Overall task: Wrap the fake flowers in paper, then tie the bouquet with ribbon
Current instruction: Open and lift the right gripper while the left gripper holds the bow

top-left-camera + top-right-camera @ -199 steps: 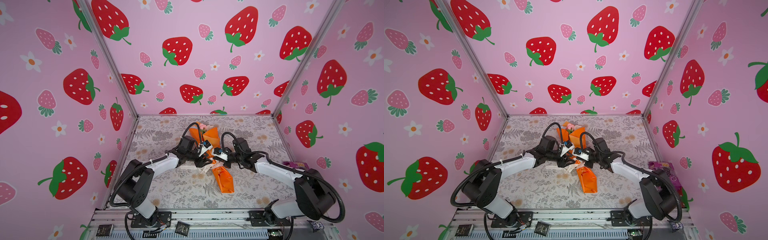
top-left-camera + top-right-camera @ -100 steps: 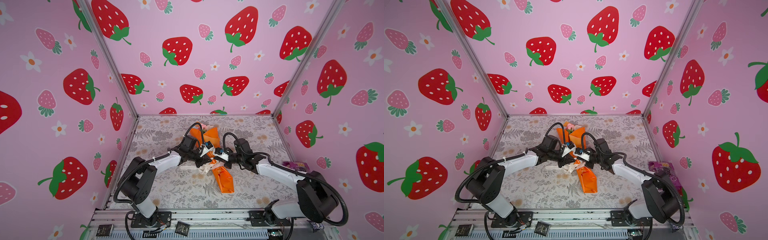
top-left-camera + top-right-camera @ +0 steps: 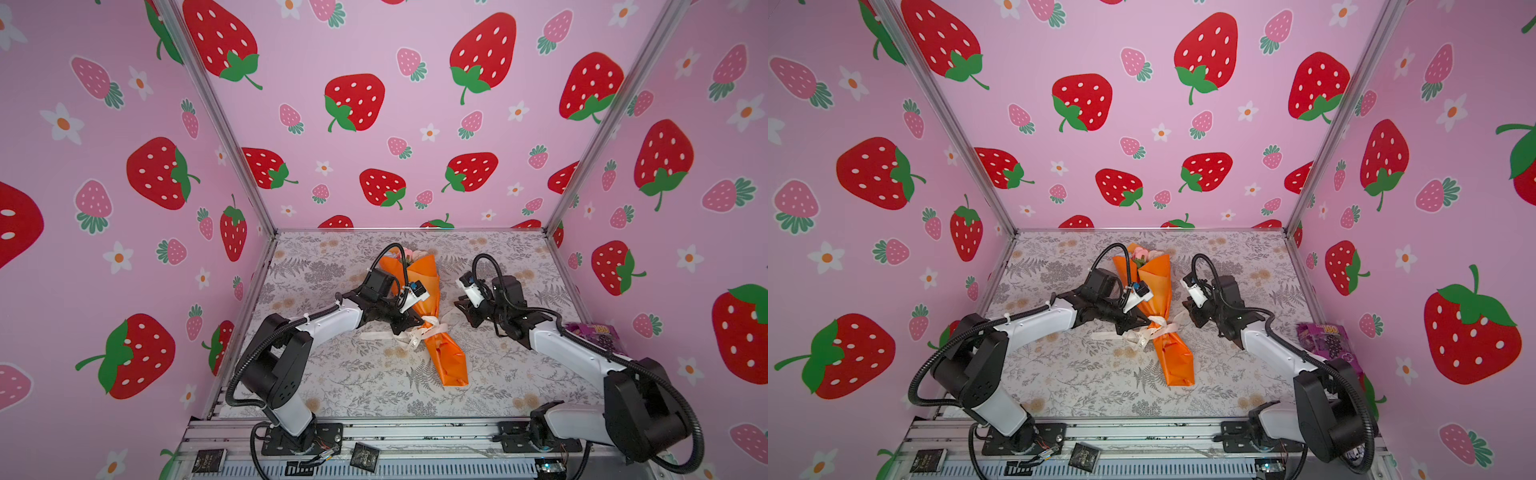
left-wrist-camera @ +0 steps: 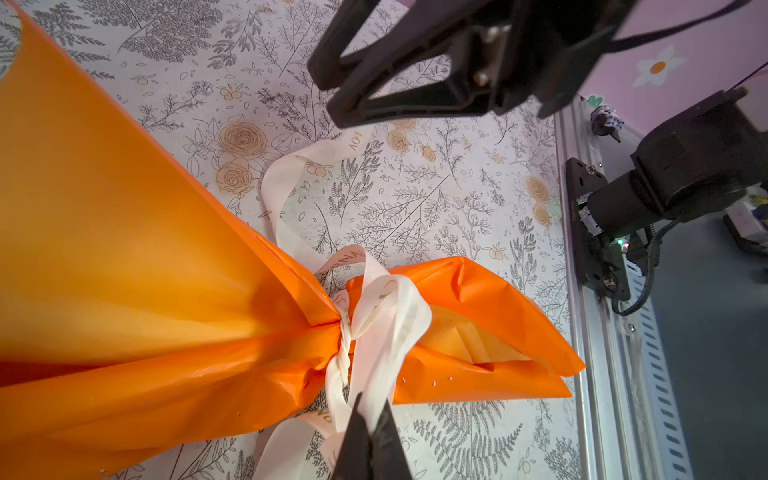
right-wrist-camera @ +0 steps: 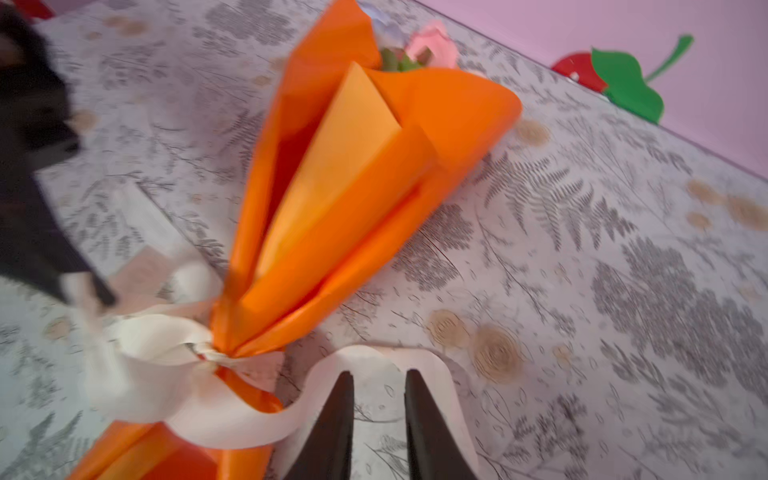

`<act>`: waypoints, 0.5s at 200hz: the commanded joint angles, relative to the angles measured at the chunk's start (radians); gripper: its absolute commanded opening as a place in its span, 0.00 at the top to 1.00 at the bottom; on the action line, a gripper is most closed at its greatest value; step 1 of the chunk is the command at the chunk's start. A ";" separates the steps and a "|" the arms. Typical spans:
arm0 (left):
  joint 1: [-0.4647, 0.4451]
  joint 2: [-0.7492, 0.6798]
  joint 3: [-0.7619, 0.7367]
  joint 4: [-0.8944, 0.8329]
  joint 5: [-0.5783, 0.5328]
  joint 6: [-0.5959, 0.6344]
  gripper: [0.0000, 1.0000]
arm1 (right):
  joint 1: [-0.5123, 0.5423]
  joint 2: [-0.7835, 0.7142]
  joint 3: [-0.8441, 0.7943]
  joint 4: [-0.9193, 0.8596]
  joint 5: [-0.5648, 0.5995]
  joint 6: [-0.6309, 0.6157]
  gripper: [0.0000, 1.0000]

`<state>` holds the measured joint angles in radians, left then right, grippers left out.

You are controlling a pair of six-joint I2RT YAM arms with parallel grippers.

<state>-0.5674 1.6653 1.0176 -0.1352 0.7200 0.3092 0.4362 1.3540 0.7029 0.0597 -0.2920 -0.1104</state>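
- The bouquet of fake flowers (image 3: 448, 357) is lying on the floral tabletop (image 3: 332, 374) between the 2 arms. It is wrapped in orange paper, with a pink rose (image 5: 432, 43) peeking out of the wide far end.
- A cream ribbon (image 4: 386, 316) is cinching the narrow waist of the wrap. It is crossed and twisted there, and its tails are trailing on the table on both sides.
- The left gripper (image 4: 372, 409) is pinching a strand of that ribbon right at the waist, fingers pressed together on it. 1 second ago they were standing partly apart, so this grip is fresh.
- The right gripper (image 5: 379, 376) is standing clear of the bouquet, fingers slightly spread with nothing between them, and a ribbon tail is curling just past the tips.
- 1 second ago the right gripper was shut and crowded in at the waist beside the left gripper, so it is letting go and backing off.
- This is looking like a handover: the left gripper is taking the strand while the right is freeing itself for a new grasp.
- The tie is looking half made, with a twist at the waist but no finished bow that I can make out.
- The likely risk is the twist loosening while only 1 gripper is keeping tension on the ribbon.
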 commanded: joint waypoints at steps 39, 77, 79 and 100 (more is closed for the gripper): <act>-0.002 0.012 0.067 -0.088 0.055 -0.015 1.00 | -0.070 0.247 0.189 -0.226 0.016 -0.033 0.56; -0.002 0.017 0.070 -0.094 0.052 -0.024 1.00 | -0.031 0.326 0.264 -0.296 -0.059 -0.175 0.55; -0.003 0.018 0.070 -0.092 0.052 -0.025 1.00 | -0.028 0.330 0.268 -0.301 -0.055 -0.183 0.55; -0.002 0.025 0.073 -0.091 0.054 -0.036 1.00 | 0.023 0.377 0.312 -0.380 0.001 -0.298 0.53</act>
<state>-0.5674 1.6688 1.0485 -0.2016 0.7448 0.2771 0.4034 1.6863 0.9646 -0.1913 -0.3069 -0.2424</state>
